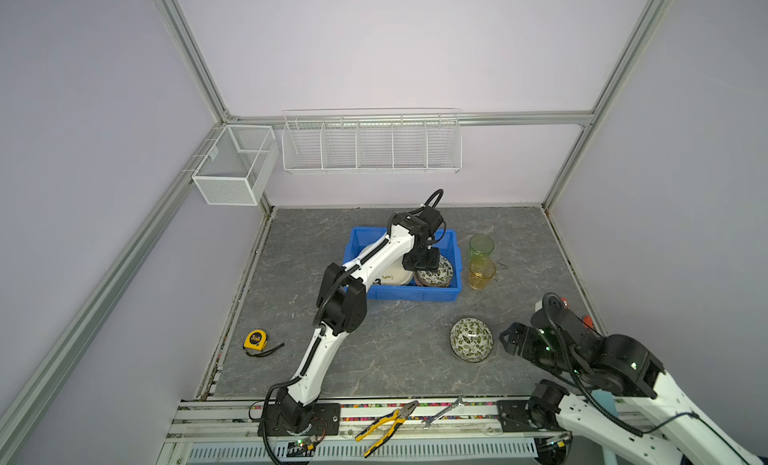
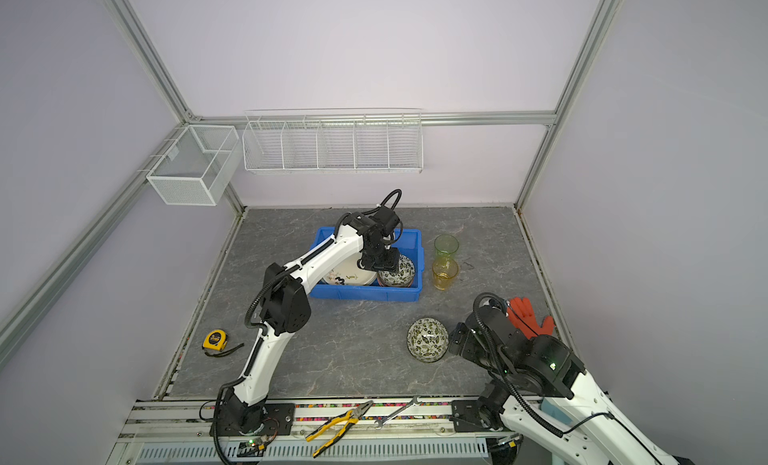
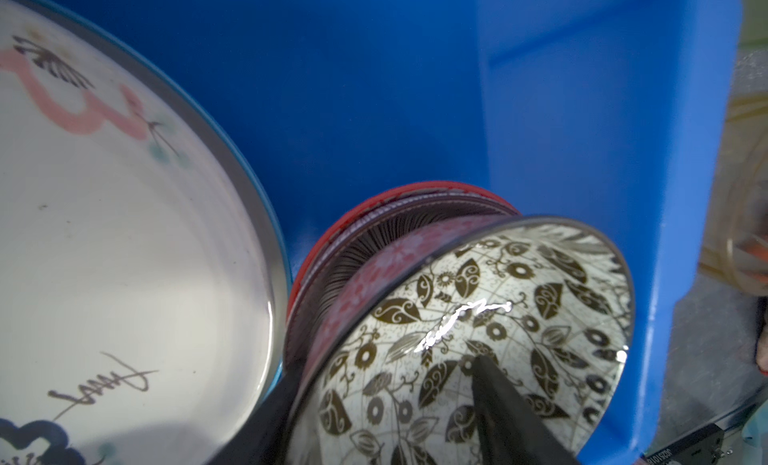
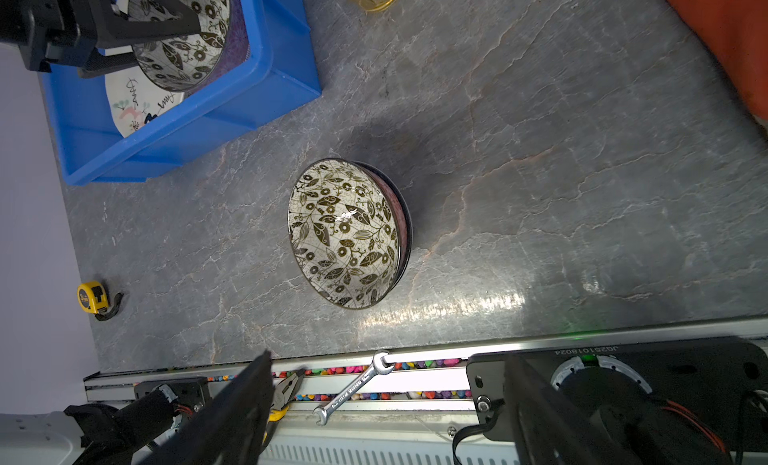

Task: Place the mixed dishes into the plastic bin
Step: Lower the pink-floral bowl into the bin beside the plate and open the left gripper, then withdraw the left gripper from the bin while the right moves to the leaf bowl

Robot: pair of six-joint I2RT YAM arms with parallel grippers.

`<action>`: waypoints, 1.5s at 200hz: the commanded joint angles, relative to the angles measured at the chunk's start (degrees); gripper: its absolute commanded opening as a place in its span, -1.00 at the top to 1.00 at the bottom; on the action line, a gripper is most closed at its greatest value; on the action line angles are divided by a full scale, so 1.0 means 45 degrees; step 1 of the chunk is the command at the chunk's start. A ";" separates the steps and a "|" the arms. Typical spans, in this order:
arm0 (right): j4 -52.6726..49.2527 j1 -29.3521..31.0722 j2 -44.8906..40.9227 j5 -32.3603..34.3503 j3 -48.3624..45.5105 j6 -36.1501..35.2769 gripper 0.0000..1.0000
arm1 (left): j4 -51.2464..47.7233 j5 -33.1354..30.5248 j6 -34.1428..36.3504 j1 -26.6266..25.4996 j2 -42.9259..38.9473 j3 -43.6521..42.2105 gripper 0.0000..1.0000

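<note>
1. The plastic bin (image 1: 411, 293) stands mid-bench, toward the back wall. A cream plate (image 3: 124, 242) with pink and dark-blue brushwork lies flat in its left half.
2. The bin's right half holds a nest of bowls: a red-rimmed bowl (image 3: 415, 192), a striped bowl (image 3: 374, 242) and a pink-flowered one. A leafy bowl (image 3: 498, 317) sits tilted on top. The left pincer (image 1: 428, 265) hangs over it, spread. One finger is inside the bowl and one outside, and neither seems to press the rim. I judge this bowl delivered.
3. Just right of the bin, outside it, a green glass (image 1: 481, 246) and an amber glass (image 1: 482, 273) stand upright on the bench (image 1: 395, 359), close together. Both are still to go in.
4. Front right, well apart from the bin, a second leafy bowl (image 1: 471, 339) rests on the bench. It is glossy pale inside with dark leaves and flowers, and pink outside. It seems to sit in a darker bowl, though I cannot be sure.
5. The right pincer (image 1: 508, 340) is just beside that bowl, spread and empty. The task looks well past halfway.
</note>
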 commanded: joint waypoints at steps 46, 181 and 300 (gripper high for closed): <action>-0.0524 0.0081 -0.0294 0.0204 -0.0026 0.0395 -0.76 | -0.1352 0.0498 0.0208 0.0010 -0.0430 0.1225 -0.40; -0.0168 0.0087 0.0184 0.0077 0.0010 0.0192 -0.76 | -0.1592 0.0188 0.0301 0.0011 -0.1689 0.1037 -0.53; -0.0106 0.0071 0.0441 0.0048 0.0047 0.0102 -0.76 | 0.0029 0.1246 0.0136 0.0010 -0.1514 -0.0912 -0.54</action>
